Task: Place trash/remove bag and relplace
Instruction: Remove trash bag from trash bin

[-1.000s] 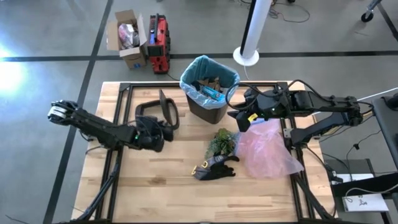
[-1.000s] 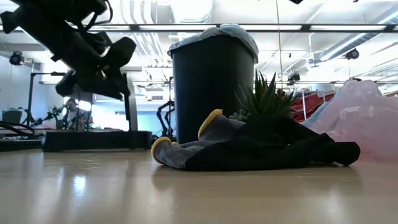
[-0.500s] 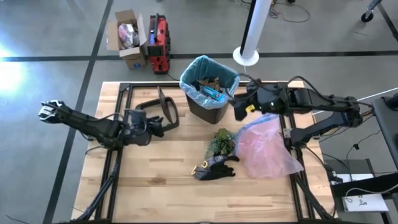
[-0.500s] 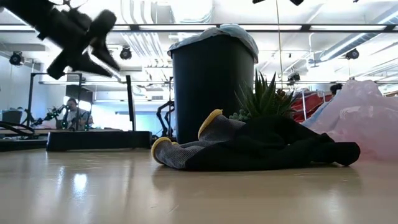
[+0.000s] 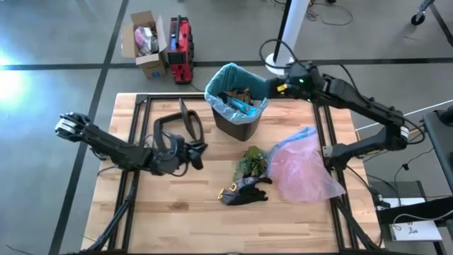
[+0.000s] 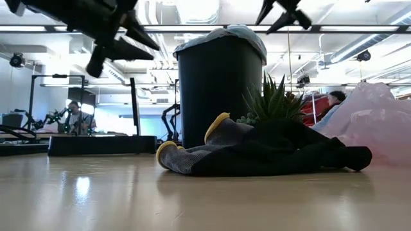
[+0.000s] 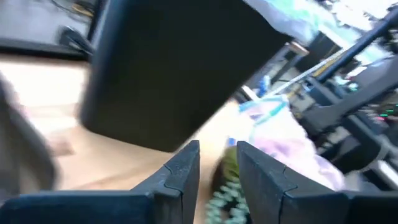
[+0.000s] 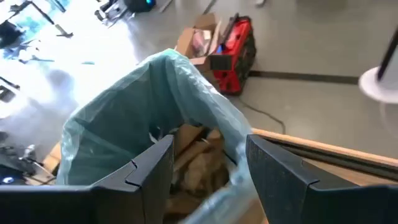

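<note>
The black bin [image 5: 237, 117] stands near the table's far edge, lined with the teal-blue bag [image 5: 216, 88]. Brown and white trash [image 5: 239, 98] lies inside it. The bag's rim [image 8: 186, 93] is folded over the bin's edge. My right gripper [image 5: 276, 86] hovers open just right of the bin's far right rim, high up in the low view [image 6: 282, 13]. In its wrist view [image 8: 208, 149] the bag's rim shows beyond the fingers. My left gripper [image 5: 198, 150] is open with a narrow gap, left of the bin and above the table [image 6: 128, 38], pointing right.
A green plant tuft [image 5: 253, 161] and a black-and-yellow glove [image 5: 244, 190] lie mid-table, and a pink plastic bag [image 5: 304, 166] lies to their right. A black looped frame [image 5: 185, 124] lies left of the bin. Beyond the far edge are a cardboard box [image 5: 145, 42] and a red case [image 5: 181, 41].
My right gripper has moved from beside the pink bag toward the far edge, ending next to the bin's far right rim. My left gripper swung toward the table's left, then back right, ending slightly nearer the bin than before.
</note>
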You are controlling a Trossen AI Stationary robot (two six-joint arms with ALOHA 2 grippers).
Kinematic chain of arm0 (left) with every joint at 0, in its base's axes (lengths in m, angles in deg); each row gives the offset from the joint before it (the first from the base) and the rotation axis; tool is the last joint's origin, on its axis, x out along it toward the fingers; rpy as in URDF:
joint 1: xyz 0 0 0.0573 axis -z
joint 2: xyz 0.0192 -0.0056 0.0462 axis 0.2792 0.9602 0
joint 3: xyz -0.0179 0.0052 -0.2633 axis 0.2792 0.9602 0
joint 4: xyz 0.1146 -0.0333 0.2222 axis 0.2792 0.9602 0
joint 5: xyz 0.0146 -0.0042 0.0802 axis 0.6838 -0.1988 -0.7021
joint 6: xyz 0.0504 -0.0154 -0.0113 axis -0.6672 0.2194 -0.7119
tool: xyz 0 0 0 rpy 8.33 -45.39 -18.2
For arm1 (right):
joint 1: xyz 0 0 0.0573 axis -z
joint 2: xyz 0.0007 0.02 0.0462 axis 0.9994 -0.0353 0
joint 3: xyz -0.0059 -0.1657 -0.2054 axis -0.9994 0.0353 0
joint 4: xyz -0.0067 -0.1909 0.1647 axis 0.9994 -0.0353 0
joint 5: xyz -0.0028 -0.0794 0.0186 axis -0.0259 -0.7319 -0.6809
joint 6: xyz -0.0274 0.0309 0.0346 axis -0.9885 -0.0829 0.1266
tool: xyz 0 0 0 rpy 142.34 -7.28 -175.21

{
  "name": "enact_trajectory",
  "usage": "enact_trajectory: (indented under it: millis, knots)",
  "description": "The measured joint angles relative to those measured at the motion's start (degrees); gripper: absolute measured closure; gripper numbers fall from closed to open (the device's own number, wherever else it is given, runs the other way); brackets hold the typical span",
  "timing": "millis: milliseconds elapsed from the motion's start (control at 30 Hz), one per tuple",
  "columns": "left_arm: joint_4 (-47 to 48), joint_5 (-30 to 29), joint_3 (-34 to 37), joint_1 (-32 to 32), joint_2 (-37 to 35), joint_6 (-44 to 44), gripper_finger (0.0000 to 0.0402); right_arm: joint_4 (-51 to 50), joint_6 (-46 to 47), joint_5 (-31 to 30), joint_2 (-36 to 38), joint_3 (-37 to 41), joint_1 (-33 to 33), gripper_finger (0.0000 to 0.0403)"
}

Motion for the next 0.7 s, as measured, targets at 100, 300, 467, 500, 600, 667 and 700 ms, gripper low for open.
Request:
enact_trajectory:
  millis: [100, 300, 467, 500, 600, 667, 700]
  knots:
    - [-8.27, 2.15, 0.00, 0.00, 4.32, -0.01, 0.0307, 1.55, -0.74, 2.92, -2.31, 0.00, 3.11, 0.0217]
    - [-11.20, 6.18, -3.82, 0.09, 10.17, -1.60, 0.0302, 1.21, -1.86, 2.81, -6.06, 0.02, 9.30, 0.0217]
    - [-2.22, 9.72, -12.43, 0.15, 13.69, -9.72, 0.0305, 3.16, -1.83, 2.88, -7.78, 0.00, 13.34, 0.0217]
    - [0.51, 9.74, -14.43, 0.17, 14.44, -10.78, 0.0306, 2.99, -1.75, 2.89, -8.19, 0.00, 14.14, 0.0217]
    - [11.51, 9.59, -20.65, 0.17, 16.88, -13.24, 0.0304, 2.47, -0.95, 3.69, -9.92, 0.00, 16.20, 0.0217]
    - [17.02, 9.05, -24.43, 0.17, 18.61, -14.92, 0.0300, 1.48, -0.94, 7.22, -11.19, 0.00, 17.41, 0.0217]
    - [19.23, 8.99, -25.97, 0.17, 19.35, -16.37, 0.0298, 1.36, -0.97, 9.67, -11.88, 0.00, 17.68, 0.0217]
